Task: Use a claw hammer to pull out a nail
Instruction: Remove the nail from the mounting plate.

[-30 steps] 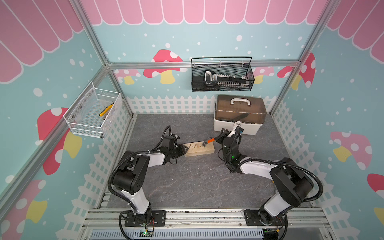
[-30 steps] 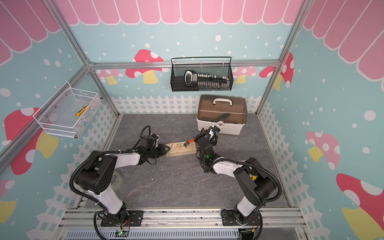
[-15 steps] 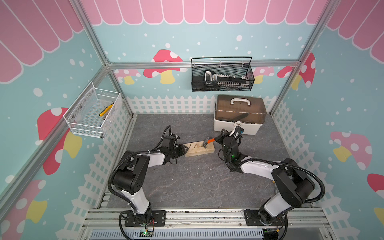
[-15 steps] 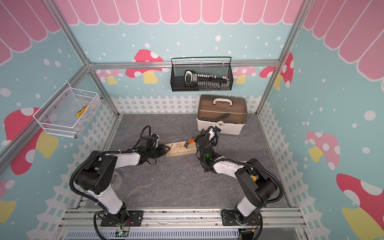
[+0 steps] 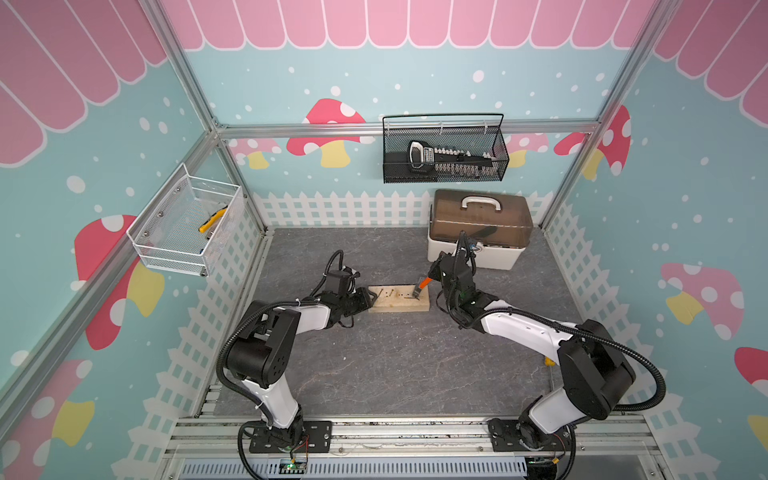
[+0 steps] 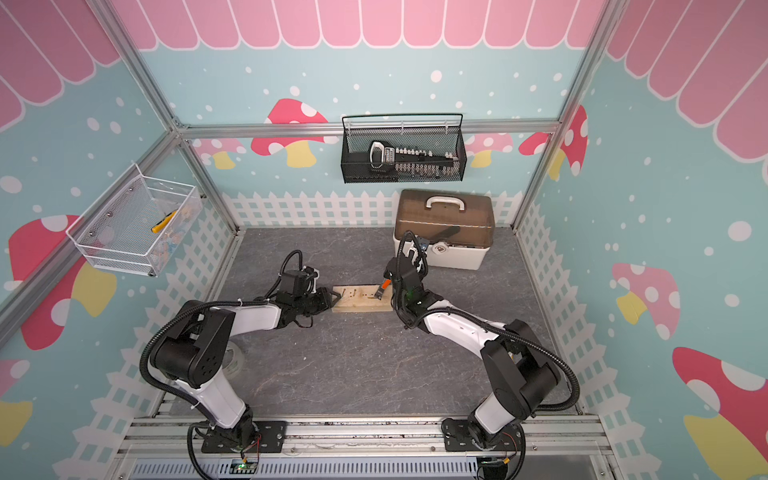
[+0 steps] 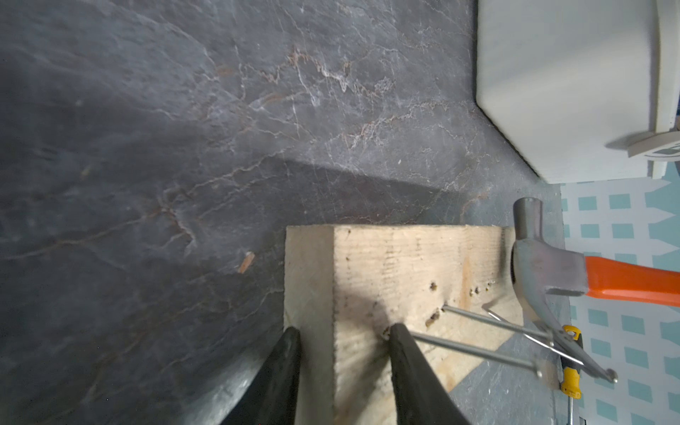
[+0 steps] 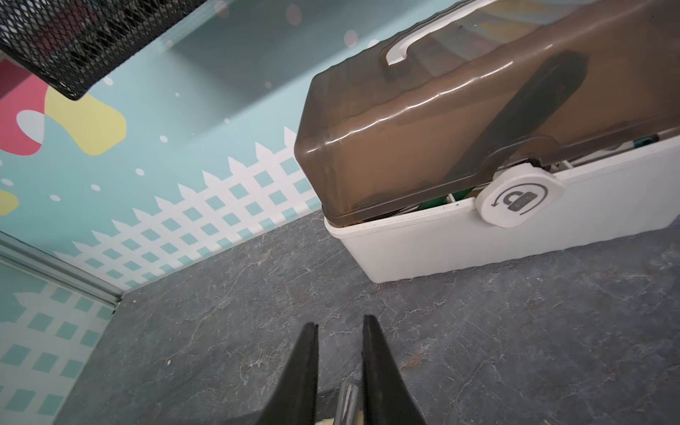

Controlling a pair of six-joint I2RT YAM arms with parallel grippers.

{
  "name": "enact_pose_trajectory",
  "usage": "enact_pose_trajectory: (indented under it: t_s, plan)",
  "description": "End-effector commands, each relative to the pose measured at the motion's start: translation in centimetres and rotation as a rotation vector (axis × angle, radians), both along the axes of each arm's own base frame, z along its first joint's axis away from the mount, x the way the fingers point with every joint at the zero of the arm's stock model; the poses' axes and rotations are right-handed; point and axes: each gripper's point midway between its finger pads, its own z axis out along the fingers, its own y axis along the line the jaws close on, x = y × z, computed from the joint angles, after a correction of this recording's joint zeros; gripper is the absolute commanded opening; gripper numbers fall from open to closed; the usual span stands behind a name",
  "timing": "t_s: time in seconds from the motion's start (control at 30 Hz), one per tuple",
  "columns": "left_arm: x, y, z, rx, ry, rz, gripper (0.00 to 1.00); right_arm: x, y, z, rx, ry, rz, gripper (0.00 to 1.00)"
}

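Observation:
A pale wooden block (image 5: pixel 399 305) lies mid-floor with several nails (image 5: pixel 390 293) standing in its top. My left gripper (image 7: pixel 344 331) is shut on the block's left end, one finger on its side and one on its top face. The claw hammer (image 7: pixel 544 268) has a steel head and an orange neck (image 5: pixel 424 284) and sits at the block's right end. Its claw lies against a long tilted nail (image 7: pixel 496 327). My right gripper (image 8: pixel 340 327) is shut on the hammer; a bit of its steel (image 8: pixel 347 401) shows between the fingers, and the handle is hidden.
A white toolbox with a brown lid (image 5: pixel 478 245) stands just behind the right wrist. A black mesh basket (image 5: pixel 444 149) hangs on the back wall. A white wire basket (image 5: pixel 187 224) on the left wall holds a yellow-handled tool (image 5: pixel 212 219). A yellow-and-black tool (image 7: pixel 570 379) lies on the floor.
My right wrist has shifted slightly left and toward the back with the hammer. The block has turned slightly, its right end toward the front, and the left gripper has stayed put.

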Motion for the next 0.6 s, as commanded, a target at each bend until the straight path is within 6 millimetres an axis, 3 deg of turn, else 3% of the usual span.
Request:
enact_pose_trajectory:
  t_s: [0.0, 0.17, 0.4, 0.57]
  plan:
    - [-0.7, 0.3, -1.3, 0.039, 0.053, -0.006, 0.40, 0.3, 0.4, 1.0, -0.064, 0.007, 0.010, 0.00]
    - [-0.6, 0.2, -0.3, 0.039, 0.035, -0.012, 0.40, 0.6, 0.5, 2.2, -0.079, -0.002, 0.007, 0.00]
    - [-0.4, 0.3, 2.6, 0.052, -0.035, -0.030, 0.40, 0.5, 0.3, 4.5, -0.132, -0.008, 0.018, 0.00]
    - [-0.4, 0.1, 4.8, 0.055, -0.093, -0.053, 0.41, -0.1, 0.2, 4.8, -0.160, 0.005, 0.037, 0.00]
